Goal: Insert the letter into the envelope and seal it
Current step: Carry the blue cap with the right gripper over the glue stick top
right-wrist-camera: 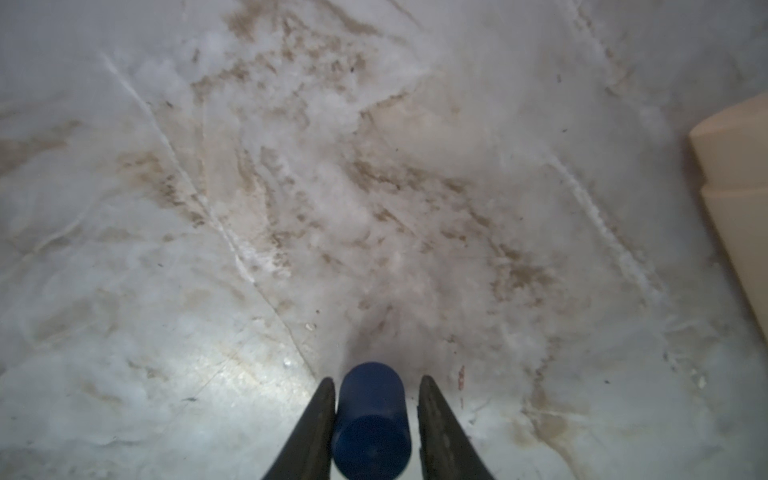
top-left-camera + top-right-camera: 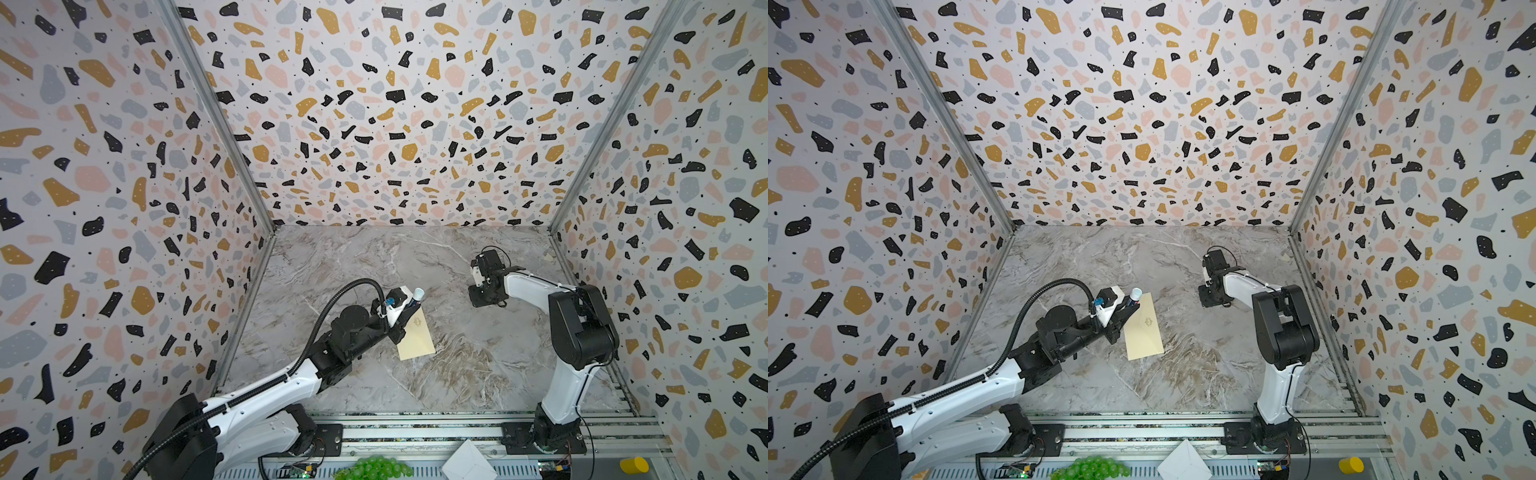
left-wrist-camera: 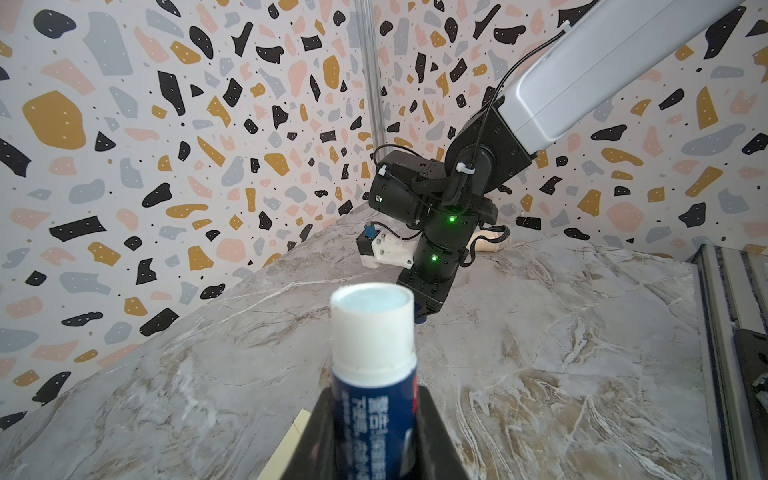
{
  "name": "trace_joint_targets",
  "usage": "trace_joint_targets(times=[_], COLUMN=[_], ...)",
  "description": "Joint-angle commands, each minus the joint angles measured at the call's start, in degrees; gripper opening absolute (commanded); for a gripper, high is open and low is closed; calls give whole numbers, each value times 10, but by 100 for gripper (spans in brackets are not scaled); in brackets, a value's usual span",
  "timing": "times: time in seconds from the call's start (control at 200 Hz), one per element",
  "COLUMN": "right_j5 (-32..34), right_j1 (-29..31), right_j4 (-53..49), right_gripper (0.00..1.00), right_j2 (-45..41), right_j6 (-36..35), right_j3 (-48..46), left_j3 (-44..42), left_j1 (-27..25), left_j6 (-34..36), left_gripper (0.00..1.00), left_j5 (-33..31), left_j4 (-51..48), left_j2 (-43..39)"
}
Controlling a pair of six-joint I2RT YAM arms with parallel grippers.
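Left gripper [image 2: 409, 306] is clamped on a glue stick with a blue body and a white uncapped top [image 2: 418, 294]. The grip is firm in the left wrist view, with the stick [image 3: 373, 353] poking out past the fingers.

The pale cream-yellow paper envelope [image 2: 417, 334] lies flat on the grey marble table [image 2: 457, 374], left of centre, emblem face up. Its long axis runs near to far. The left gripper overlaps its far-left edge in both top views, but they don't touch.

Right gripper [image 1: 377, 380] is far right, pointing down at the table. Its jaws are partly open and straddle a small dark blue cylindrical cap [image 1: 371, 415] lying on the marble. One finger is against the cap, with a gap on the other side, so it isn't gripped.

There's a beige object [image 1: 731, 166] at the edge of the right wrist view; I can't tell what it is.
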Motion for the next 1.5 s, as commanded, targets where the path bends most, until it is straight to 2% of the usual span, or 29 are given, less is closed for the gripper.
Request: trace_joint_targets(times=[0.0, 0.275, 0.451, 0.571, 0.781, 0.916, 1.126, 1.497], right_j5=[0, -1, -47, -124, -351, -423, -464, -492], right_j1=[-2, -2, -1, 2, 10, 50, 111, 155], right_j4=[-10, -16, -29, -41, -36, -47, -59, -43], right_gripper=[28, 25, 25, 25, 24, 24, 23, 23], right_j2=[-6, -27, -97, -174, -314, -358, -375, -370], right_j6=[-3, -2, -1, 1, 14, 21, 30, 48], right_j3=[19, 18, 21, 24, 19, 24, 30, 24], left_j3=[4, 1, -6, -11, -14, -18, -23, -28], left_j1=[-3, -3, -3, -3, -3, -3, -3, -5], left_j6=[-2, 1, 7, 13, 22, 28, 31, 27], left_gripper=[0, 0, 0, 0, 0, 0, 0, 0], left_j5=[6, 6, 26, 38, 68, 91, 125, 138], left_j4=[29, 31, 42, 50, 63, 76, 91, 98], left_j2=[0, -1, 2, 5, 10, 10, 4, -3])
